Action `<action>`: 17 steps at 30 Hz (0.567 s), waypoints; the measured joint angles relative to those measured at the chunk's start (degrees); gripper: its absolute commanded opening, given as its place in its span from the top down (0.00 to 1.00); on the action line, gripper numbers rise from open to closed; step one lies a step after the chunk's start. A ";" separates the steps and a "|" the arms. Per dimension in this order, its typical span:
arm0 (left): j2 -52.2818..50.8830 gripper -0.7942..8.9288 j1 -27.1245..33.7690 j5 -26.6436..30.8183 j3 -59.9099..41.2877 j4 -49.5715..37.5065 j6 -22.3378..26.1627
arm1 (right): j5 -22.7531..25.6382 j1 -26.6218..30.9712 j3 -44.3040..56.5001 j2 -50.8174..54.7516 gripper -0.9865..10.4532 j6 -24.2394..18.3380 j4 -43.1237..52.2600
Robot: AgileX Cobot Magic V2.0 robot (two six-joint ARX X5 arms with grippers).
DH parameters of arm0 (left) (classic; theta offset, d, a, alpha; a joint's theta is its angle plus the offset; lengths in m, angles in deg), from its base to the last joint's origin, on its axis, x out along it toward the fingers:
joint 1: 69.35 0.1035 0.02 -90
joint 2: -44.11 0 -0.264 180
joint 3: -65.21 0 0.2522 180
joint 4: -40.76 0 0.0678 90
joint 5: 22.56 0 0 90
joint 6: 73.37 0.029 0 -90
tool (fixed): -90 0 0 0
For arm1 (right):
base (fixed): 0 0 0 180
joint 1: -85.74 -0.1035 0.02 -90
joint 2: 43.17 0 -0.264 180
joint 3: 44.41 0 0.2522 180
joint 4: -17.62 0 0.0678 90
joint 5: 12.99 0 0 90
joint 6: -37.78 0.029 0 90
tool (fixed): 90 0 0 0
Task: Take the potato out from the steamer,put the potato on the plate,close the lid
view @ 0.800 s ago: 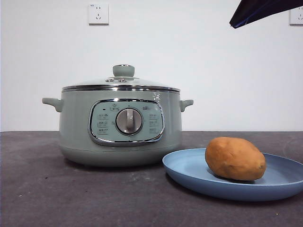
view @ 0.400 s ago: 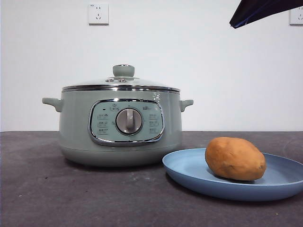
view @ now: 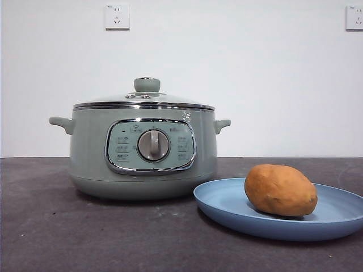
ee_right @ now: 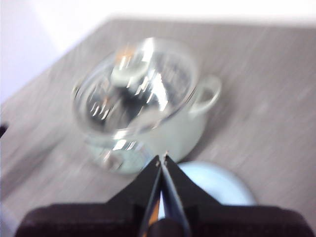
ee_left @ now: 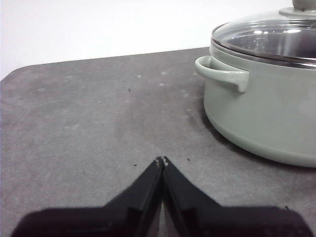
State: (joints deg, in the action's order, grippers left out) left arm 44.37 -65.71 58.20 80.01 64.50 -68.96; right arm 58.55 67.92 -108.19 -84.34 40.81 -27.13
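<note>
glass lid [view: 144, 98] sits on steamer [view: 142, 153]; potato [view: 280, 190] rests on plate [view: 227, 205].

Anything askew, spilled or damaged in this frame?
Nothing stands out. The lid sits level on the steamer, the potato rests on the plate, no spills show.

Worktop [view: 51, 226]: dark grey, matte, lightly speckled — its far edge meets a plain white wall [view: 255, 85]. Two white wall sockets are mounted high on the wall — one [view: 117, 16] toward the left, one [view: 354, 17] at the right edge. Lighting is even and diffuse.
</note>
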 measured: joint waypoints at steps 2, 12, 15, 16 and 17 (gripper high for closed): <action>0.00 0.92 0.00 0.00 0.00 0.00 0.00 | 0.17 3.56 1.88 3.10 0.91 -1.40 1.92; 0.00 0.92 0.00 0.00 0.00 0.00 0.00 | 1.64 16.31 22.80 20.22 0.91 -4.39 22.64; 0.00 0.92 0.00 0.00 0.00 -0.02 0.00 | 4.63 16.61 29.88 24.81 0.91 -4.04 26.10; 0.00 0.92 0.00 0.00 0.00 0.00 0.00 | 5.55 16.61 31.85 26.14 0.91 -3.78 26.43; 0.00 0.92 0.00 0.00 0.00 0.00 0.00 | 6.47 16.61 33.68 27.41 0.91 -3.50 26.32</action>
State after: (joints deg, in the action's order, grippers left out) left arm 44.37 -65.71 58.20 80.01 64.50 -68.96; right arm 65.02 84.53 -74.51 -56.93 37.31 -0.81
